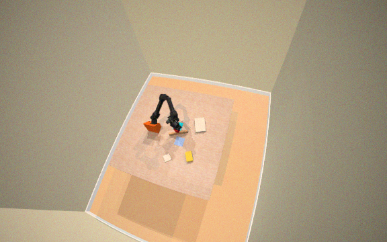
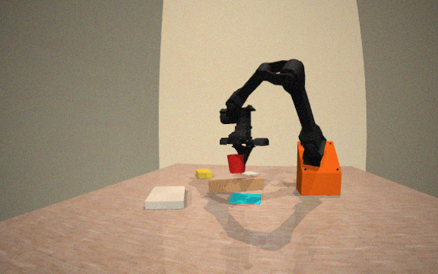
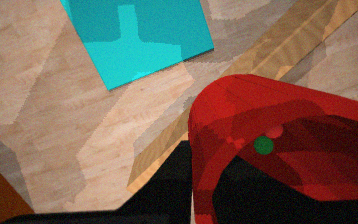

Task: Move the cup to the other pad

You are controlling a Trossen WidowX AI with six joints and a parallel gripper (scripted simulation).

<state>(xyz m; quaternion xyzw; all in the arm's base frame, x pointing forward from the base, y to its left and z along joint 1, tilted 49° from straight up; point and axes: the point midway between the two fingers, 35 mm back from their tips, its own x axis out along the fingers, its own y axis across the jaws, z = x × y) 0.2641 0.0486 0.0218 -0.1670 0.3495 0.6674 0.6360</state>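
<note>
Cup (image 1: 177, 131) (image 2: 236, 164) (image 3: 240, 95) clamped in my jaws (image 1: 179, 129) (image 2: 245, 163), I hold it above the bar (image 1: 179, 133) (image 2: 236, 185) (image 3: 155, 160), presumably so it clears that on its way to the cyan pad (image 1: 181, 124) (image 2: 245, 199) (image 3: 145, 55) beside the bar, near upright to keep the marbles (image 3: 263, 145) inside.

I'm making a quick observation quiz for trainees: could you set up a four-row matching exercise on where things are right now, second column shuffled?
1. red cup
2. green marble
3. cyan pad
4. orange block

A. flat on the table
B. under the arm's foot
C. inside the cup
D. gripped above the table

Pairs: 1-D, 2-C, 3-A, 4-B
</note>
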